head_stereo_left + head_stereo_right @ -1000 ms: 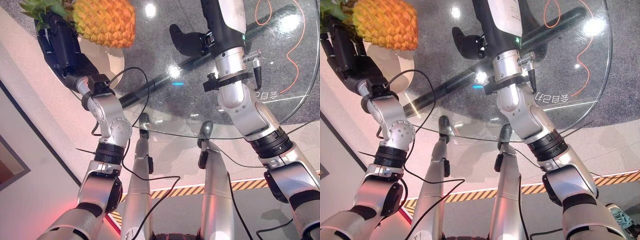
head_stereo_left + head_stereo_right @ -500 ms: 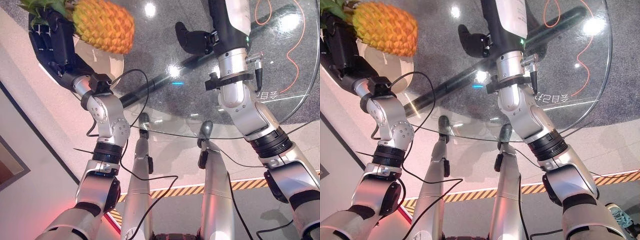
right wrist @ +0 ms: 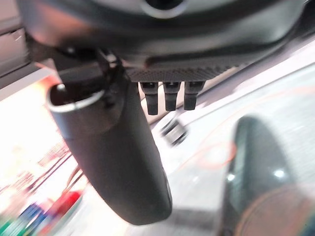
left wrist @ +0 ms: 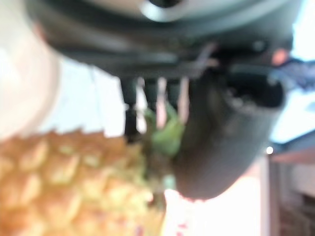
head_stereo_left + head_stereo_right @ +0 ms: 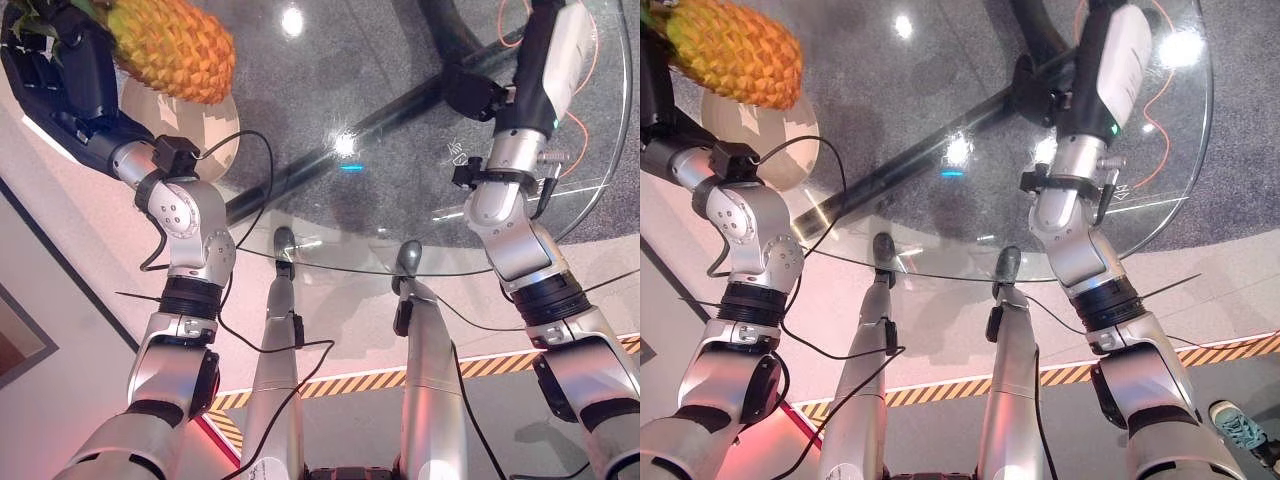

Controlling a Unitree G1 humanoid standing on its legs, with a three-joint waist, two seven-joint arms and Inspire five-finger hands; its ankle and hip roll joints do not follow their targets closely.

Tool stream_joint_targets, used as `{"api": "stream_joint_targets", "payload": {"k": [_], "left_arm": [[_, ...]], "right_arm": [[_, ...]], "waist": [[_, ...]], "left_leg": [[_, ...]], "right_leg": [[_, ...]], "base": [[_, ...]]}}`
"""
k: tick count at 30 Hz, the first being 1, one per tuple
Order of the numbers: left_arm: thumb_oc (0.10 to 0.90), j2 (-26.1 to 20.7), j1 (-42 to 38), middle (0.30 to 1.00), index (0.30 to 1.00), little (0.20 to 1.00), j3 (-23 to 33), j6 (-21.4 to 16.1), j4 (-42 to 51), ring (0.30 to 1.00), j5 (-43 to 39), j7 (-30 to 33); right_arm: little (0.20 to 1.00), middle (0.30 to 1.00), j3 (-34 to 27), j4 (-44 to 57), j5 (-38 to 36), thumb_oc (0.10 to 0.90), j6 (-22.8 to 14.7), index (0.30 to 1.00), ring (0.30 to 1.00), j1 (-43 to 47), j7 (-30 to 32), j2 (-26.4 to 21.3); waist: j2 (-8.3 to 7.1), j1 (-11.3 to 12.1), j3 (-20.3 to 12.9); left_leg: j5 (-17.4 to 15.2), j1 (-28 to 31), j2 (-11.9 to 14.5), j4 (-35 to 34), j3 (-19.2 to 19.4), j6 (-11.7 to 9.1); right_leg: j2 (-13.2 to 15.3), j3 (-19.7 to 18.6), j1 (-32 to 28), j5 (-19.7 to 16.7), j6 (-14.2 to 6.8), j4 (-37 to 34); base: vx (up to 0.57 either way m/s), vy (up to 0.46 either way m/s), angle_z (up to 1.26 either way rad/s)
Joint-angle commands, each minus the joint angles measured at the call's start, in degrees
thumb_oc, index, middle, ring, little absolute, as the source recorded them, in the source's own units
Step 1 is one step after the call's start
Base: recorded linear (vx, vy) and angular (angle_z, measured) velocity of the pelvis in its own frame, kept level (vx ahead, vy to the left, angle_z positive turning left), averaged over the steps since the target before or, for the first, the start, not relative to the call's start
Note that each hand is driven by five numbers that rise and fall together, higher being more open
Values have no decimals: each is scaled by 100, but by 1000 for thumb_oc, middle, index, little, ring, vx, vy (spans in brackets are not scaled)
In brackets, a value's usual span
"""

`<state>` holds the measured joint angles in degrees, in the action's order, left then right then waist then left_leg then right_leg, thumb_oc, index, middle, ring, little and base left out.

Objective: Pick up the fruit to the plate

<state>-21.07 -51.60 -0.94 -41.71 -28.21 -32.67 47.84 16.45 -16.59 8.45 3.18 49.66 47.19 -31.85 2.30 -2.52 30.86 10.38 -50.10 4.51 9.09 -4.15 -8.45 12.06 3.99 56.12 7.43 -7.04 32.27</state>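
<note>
An orange pineapple (image 5: 175, 45) with green leaves hangs above the table's far left, with my left hand (image 5: 60, 75) shut on its leafy end. In the left wrist view the fingers (image 4: 157, 105) wrap the green crown beside the pineapple (image 4: 64, 182). A cream plate (image 5: 212, 135) lies on the glass just below and partly behind the fruit. My right hand (image 5: 470, 92) hovers over the far right of the table, holding nothing, its thumb (image 3: 113, 162) and fingers relaxed.
The round glass table (image 5: 330, 262) has its near edge just ahead of me, with a dark bar (image 5: 330, 150) running under the glass. An orange cable (image 5: 590, 60) lies on the floor beneath the far right.
My left hand has raised the pineapple a little, over the plate. My right arm has swung to the right, away from the table's middle.
</note>
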Motion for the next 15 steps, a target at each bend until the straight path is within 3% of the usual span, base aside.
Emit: {"api": "stream_joint_targets", "payload": {"k": [1, 7, 12, 15], "left_arm": [[100, -804, -659, 300, 300, 200, 379, -690, 59, 300, 701, 187], [100, -1128, -627, 300, 300, 200, 358, -726, -361, 300, 667, 344], [100, -1381, -677, 300, 300, 200, 295, -795, -717, 300, 469, 371], [100, -1505, -697, 300, 300, 200, 251, -835, -888, 300, 450, 387]], "right_arm": [[900, 900, -513, -51, -120, 800, -453, 900, 900, 57, 940, -389], [900, 900, -740, -680, -582, 800, -533, 900, 900, -347, 1460, -568], [900, 900, -729, -1240, -827, 800, -319, 900, 900, -423, 1889, -766], [900, 900, -764, -1650, -1255, 800, -468, 900, 900, -475, 2099, -841]], "waist": [[-366, -9, -106], [-419, -75, -106], [-447, -110, -106], [-462, -119, -106]], "left_leg": [[-900, 359, -212, 574, 285, 235], [-996, 459, -167, 597, 318, 226], [-958, 460, -138, 571, 355, 226], [-958, 480, -119, 560, 373, 218]], "right_leg": [[-560, 135, -933, -722, 39, -1638], [-607, 117, -1025, -639, 50, -1615], [-630, 115, -1028, -664, 66, -1635], [-643, 114, -1048, -659, 72, -1637]], "base": [[0, 0, 0], [0, 0, 0], [-9, 23, -5], [0, 8, -6]]}}
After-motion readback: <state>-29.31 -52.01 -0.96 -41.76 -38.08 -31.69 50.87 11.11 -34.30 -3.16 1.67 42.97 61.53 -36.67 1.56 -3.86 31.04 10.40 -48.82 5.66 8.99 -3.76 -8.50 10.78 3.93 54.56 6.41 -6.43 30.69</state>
